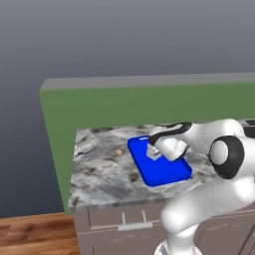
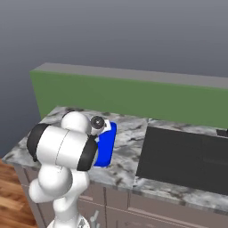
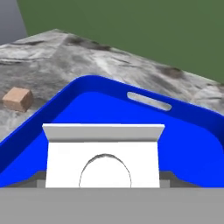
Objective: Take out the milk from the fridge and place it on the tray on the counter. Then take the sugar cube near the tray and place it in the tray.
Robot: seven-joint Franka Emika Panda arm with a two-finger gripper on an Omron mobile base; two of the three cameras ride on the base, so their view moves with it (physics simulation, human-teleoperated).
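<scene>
The milk point(image 3: 103, 148), a small white carton with a gabled top, stands upright inside the blue tray point(image 3: 109, 83) on the marbled counter point(image 1: 99, 174). My gripper point(image 3: 103, 180) is straight over the carton, with a dark fingertip close beside each of its sides and the jaws apart. From the left base the gripper point(image 1: 155, 151) hangs over the tray point(image 1: 164, 174) with the milk point(image 1: 152, 153) under it. The sugar cube point(image 3: 17, 99), tiny and tan-orange, lies on the counter just left of the tray. It is the small speck point(image 1: 118, 153) from the left base.
A green wall point(image 1: 124, 107) backs the counter. Right of the tray point(image 2: 106, 151) a dark cooktop panel point(image 2: 182, 156) is set into the counter point(image 2: 129, 133). Cabinet drawers with metal handles point(image 1: 133, 225) run below the front edge. My own arm hides part of the tray.
</scene>
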